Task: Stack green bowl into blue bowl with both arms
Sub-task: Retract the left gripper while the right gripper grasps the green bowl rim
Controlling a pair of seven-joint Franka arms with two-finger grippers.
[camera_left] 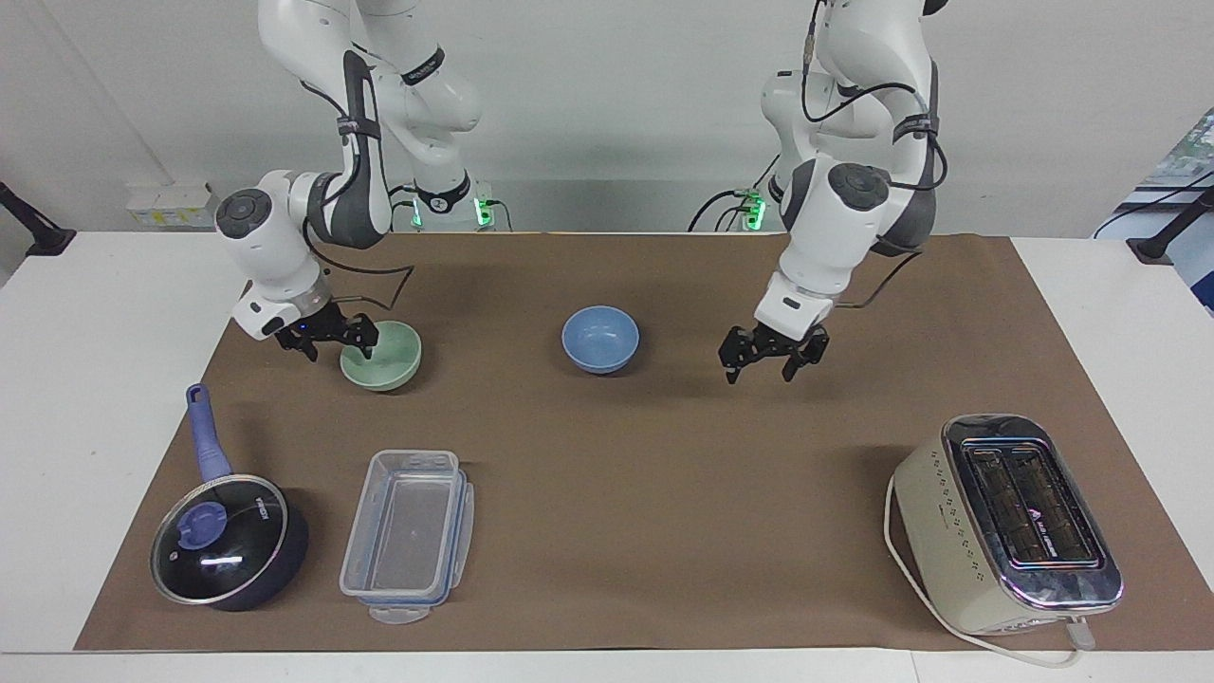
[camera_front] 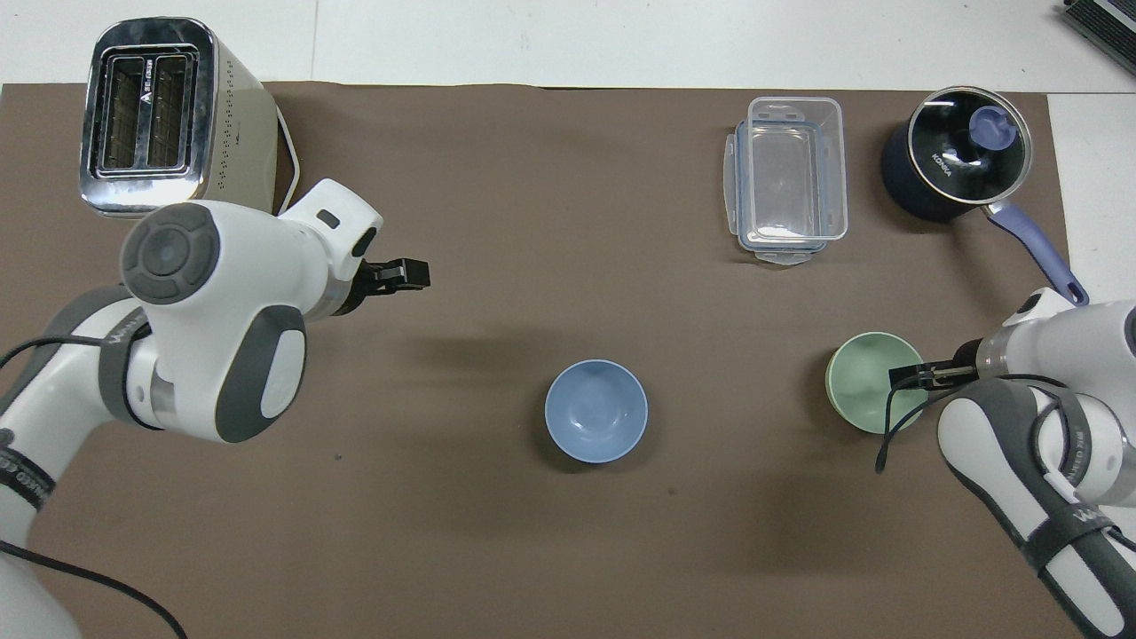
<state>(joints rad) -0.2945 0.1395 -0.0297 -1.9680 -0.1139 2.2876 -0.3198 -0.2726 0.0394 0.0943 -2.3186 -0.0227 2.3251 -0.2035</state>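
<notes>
The green bowl [camera_left: 387, 360] stands on the brown mat toward the right arm's end; it also shows in the overhead view [camera_front: 856, 383]. My right gripper [camera_left: 338, 340] is low at its rim, open, with one finger inside the bowl and one outside; it also shows in the overhead view [camera_front: 907, 377]. The blue bowl [camera_left: 599, 339] stands alone mid-mat, free of both grippers, and shows in the overhead view [camera_front: 595, 411]. My left gripper [camera_left: 757, 372] is open and empty, up over bare mat beside the blue bowl toward the left arm's end; it also shows in the overhead view [camera_front: 417, 273].
A cream toaster [camera_left: 1005, 522] stands farther from the robots at the left arm's end. A clear plastic container [camera_left: 408, 533] and a dark blue lidded saucepan [camera_left: 228, 541] stand farther from the robots than the green bowl.
</notes>
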